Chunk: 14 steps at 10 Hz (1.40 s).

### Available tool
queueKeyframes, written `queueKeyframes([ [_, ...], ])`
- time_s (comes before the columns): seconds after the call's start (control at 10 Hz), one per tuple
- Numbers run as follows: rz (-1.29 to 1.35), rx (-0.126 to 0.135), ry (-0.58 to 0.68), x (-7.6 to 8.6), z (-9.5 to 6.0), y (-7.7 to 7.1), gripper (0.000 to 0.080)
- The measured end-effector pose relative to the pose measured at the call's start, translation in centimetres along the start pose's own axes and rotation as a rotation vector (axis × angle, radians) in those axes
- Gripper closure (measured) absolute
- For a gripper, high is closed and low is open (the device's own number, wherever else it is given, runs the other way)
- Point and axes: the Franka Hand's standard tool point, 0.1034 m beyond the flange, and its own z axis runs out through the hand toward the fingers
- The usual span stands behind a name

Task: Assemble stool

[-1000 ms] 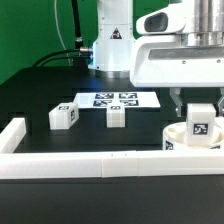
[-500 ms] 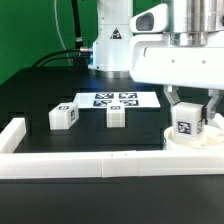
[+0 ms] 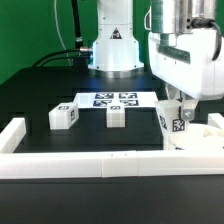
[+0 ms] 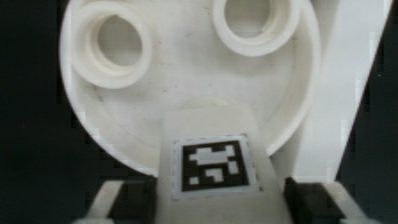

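Because the arm and the long white rail [image 3: 90, 163] cover it, the thick round white plastic seat disc [image 3: 203, 141] shows only partly, at the exterior view's right. End effector [image 4: 217, 203] clamped on one short blocky white tagged leg [image 3: 172, 119] over the seat; contact unclear. Two socket holes [image 4: 111, 45] visible, both open. Two loose legs [image 3: 64, 116] [image 3: 116, 115] on the black counter [image 3: 40, 100].

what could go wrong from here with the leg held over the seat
1. The white blocky plastic leg looks tilted in the shut jaws, so it may jam in a socket instead of screwing in.
2. In the wrist view the leg is over neither open round socket hole of the thick round white seat disc; whether it touches the disc is unclear, and if it does, turning it could shove the disc.
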Motion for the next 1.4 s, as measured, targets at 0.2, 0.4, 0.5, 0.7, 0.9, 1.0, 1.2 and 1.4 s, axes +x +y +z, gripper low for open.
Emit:
queueKeyframes([
  [0.2,-0.005,-0.001,0.0,0.0,0.1,0.0,0.0381],
  [0.4,-0.01,0.001,-0.001,-0.1,0.0,0.0,0.017],
  [0.5,-0.055,0.026,-0.016,0.2,-1.0,-0.2,0.0155],
  [0.7,-0.108,0.061,-0.041,1.7,-3.8,0.6,0.0155],
  [0.9,-0.111,0.059,-0.04,1.7,-3.7,0.6,0.0151],
  [1.0,-0.113,0.059,-0.04,1.6,-3.6,0.6,0.0151],
  [1.2,-0.114,0.058,-0.04,1.6,-3.6,0.6,0.0151],
  [1.4,-0.115,0.057,-0.04,1.6,-3.5,0.7,0.0151],
])
